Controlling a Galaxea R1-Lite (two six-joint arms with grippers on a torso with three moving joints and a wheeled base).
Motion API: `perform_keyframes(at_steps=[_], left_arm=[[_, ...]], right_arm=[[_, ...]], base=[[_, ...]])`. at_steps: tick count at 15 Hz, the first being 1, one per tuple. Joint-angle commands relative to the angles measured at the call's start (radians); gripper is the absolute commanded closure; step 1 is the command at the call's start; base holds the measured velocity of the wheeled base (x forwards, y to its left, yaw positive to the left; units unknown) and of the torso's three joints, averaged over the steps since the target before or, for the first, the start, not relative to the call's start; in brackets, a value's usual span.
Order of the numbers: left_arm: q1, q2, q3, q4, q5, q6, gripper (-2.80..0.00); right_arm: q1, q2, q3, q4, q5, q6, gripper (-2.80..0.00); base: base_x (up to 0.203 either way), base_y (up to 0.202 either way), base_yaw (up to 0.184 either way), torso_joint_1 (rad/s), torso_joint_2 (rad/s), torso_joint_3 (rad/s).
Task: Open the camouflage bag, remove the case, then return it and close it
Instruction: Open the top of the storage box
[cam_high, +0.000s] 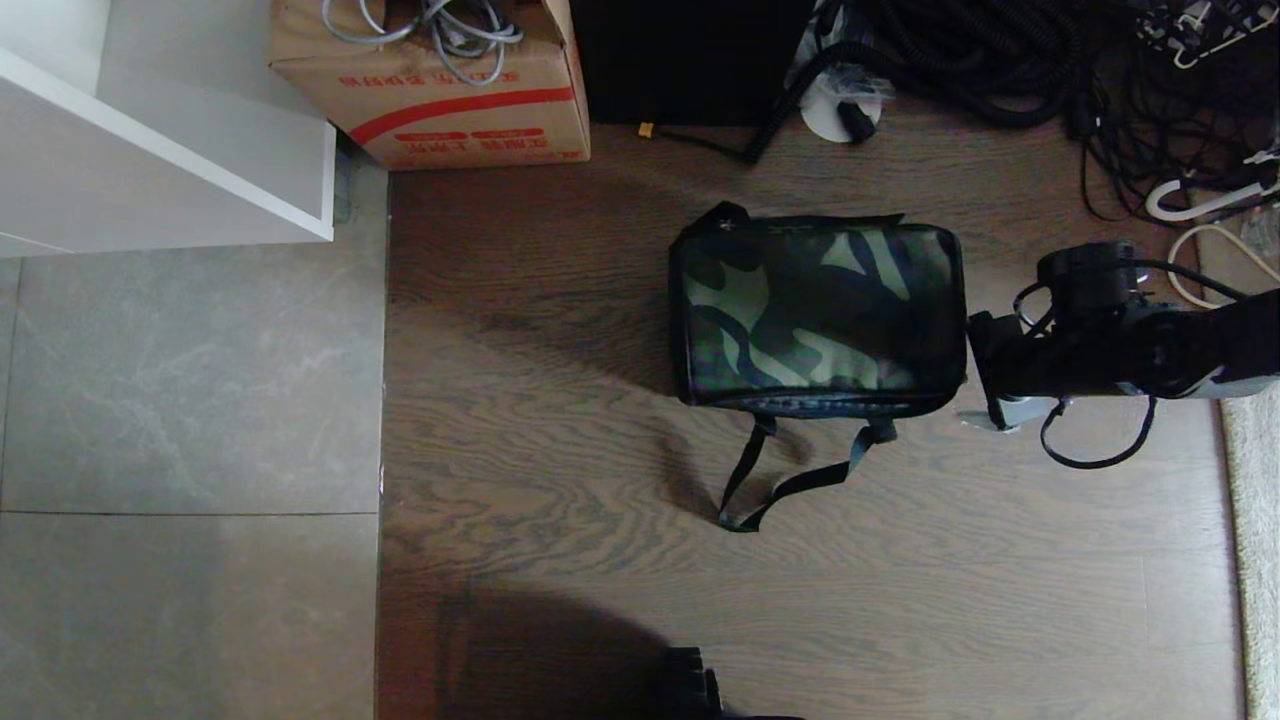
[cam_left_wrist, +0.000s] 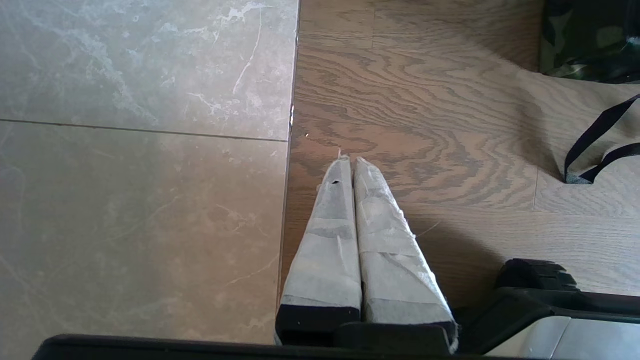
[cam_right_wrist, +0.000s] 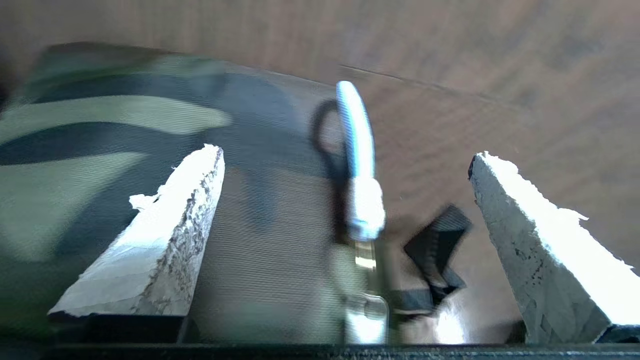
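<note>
head view: the camouflage bag lies shut on the wooden floor, its lid down and no case visible, so the opening step is judged not yet done; its black strap trails over the floor on the side nearer the robot; the right gripper sits just beside the bag's right end, low, probably lined up for the pull there; a cardboard box and a heap of cables stand beyond the bag, well apart from it.

left wrist view: the left gripper hangs over the floor with its fingers pressed together, holding nothing, well apart from the bag; it looks parked.

right wrist view: the right gripper has its fingers spread wide, empty; between them, at the bag's end, stands a pale zipper pull, not yet touched; the wide spread likely leaves room to close on it.
</note>
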Motion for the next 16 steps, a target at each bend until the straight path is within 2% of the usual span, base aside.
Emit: perform_keyframes(at_steps=[1, 7, 9, 12, 14, 15, 16], left_arm=[[0.000, 0.000, 0.009, -0.001, 0.000, -0.001, 0.00], [0.000, 0.000, 0.009, -0.001, 0.000, -0.001, 0.00], [0.000, 0.000, 0.009, -0.001, 0.000, -0.001, 0.00], [0.000, 0.000, 0.009, -0.001, 0.000, -0.001, 0.00], [0.000, 0.000, 0.009, -0.001, 0.000, -0.001, 0.00], [0.000, 0.000, 0.009, -0.001, 0.000, -0.001, 0.00], [0.002, 0.000, 0.008, -0.001, 0.000, -0.001, 0.00]], right_arm=[[0.000, -0.006, 0.016, -0.001, 0.001, 0.019, -2.80], [0.000, -0.007, 0.003, 0.000, 0.010, 0.154, -2.80], [0.001, -0.006, 0.012, 0.004, 0.039, 0.178, -2.80], [0.002, -0.006, 0.008, 0.015, 0.071, 0.265, -2.80], [0.004, -0.004, 0.008, 0.014, 0.084, 0.282, -2.80], [0.005, -0.003, 0.007, 0.009, 0.084, 0.282, 0.00], [0.005, -0.003, 0.010, 0.007, 0.088, 0.282, 0.00]], base=[[0.000, 0.000, 0.000, 0.000, 0.00, 0.000], [0.000, 0.000, 0.000, 0.000, 0.00, 0.000], [0.000, 0.000, 0.000, 0.000, 0.00, 0.000], [0.000, 0.000, 0.000, 0.000, 0.00, 0.000], [0.000, 0.000, 0.000, 0.000, 0.00, 0.000], [0.000, 0.000, 0.000, 0.000, 0.00, 0.000], [0.000, 0.000, 0.000, 0.000, 0.00, 0.000]])
